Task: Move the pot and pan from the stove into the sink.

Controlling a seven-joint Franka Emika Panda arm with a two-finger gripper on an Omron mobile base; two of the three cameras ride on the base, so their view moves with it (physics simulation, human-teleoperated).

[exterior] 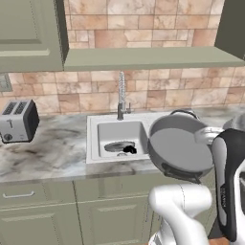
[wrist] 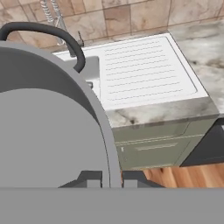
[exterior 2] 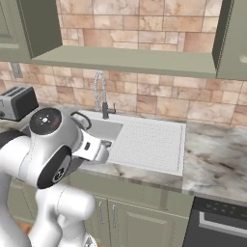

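The grey pot (exterior: pixel 179 148) hangs roughly upright in the air in front of the sink, its open top facing up. In the hand view the pot (wrist: pixel 48 127) covers the left half, with one arched side handle (wrist: pixel 52 31) at the top. My gripper (wrist: pixel 111 178) is shut on the pot's rim, one fingertip (wrist: pixel 92 177) on each side of it. The pan (exterior: pixel 117 146) lies in the basin, shiny, with a bit of black handle showing. The stove is out of view.
A tall chrome faucet (exterior: pixel 121 98) stands behind the basin. The ribbed drainboard (exterior 2: pixel 149 140) lies right of it. A toaster (exterior: pixel 18 121) sits on the marbled counter (exterior: pixel 52 153) at the left. A shelf (exterior: pixel 153 57) and cabinets hang overhead. A dark appliance front (exterior 2: pixel 217 222) is under the counter at the right.
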